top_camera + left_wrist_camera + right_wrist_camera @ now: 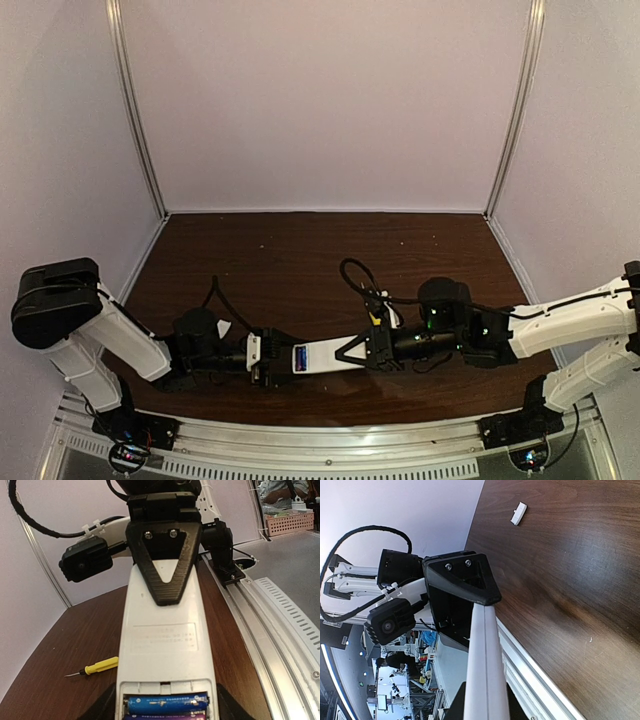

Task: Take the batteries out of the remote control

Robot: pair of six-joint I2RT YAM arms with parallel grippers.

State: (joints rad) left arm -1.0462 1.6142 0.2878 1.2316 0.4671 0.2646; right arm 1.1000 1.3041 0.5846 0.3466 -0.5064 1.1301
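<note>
The remote control (165,640) is held lengthwise between the two arms, back face up, near the front edge of the brown table (300,250). The right gripper (366,348) is clamped flat on one end. The left gripper (266,360) straddles the battery end, its jaws pressing on it. The batteries (166,702), one blue and one purple, lie in the open compartment. Their print is illegible, as is the remote's faint moulded label. A yellow-handled screwdriver (101,665) and a small white cover (518,513) lie on the table.
</note>
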